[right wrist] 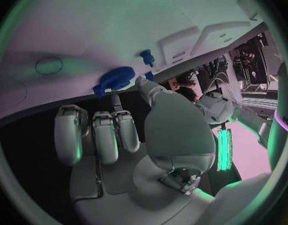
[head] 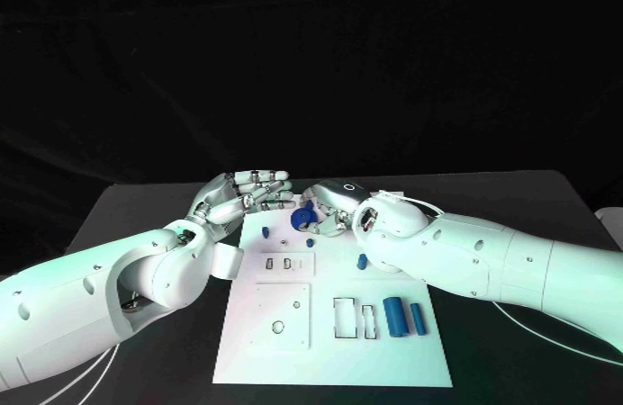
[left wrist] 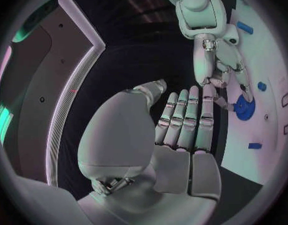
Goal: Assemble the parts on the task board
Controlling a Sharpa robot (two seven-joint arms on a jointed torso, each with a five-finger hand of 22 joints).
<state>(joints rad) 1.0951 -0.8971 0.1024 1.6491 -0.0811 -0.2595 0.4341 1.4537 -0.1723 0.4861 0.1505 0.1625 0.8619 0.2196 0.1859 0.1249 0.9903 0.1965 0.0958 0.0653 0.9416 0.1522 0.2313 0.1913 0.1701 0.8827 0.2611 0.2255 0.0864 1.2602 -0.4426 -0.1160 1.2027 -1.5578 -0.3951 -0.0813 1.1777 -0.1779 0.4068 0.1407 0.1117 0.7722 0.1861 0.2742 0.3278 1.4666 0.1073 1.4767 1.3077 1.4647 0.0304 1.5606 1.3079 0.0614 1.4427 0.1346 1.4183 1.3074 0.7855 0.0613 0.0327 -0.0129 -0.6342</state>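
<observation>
My right hand [head: 328, 209] fingertips on blue round part [head: 302, 218] at task board [head: 325, 351] far edge, grip unclear. Left hand [head: 247, 193] open, empty, close by. Risk: part slips off edge if pinch too shallow.

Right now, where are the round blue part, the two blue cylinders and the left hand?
round blue part [left wrist: 244, 108], left wrist view, middle of its disc face.
two blue cylinders [head: 394, 317], head view, body of the larger one.
left hand [left wrist: 181, 120], left wrist view, its extended fingers.

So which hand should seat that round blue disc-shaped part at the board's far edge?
Right hand, probably: its fingertips already reach the round blue disc part, while the left hand hovers open above the white board.
</observation>
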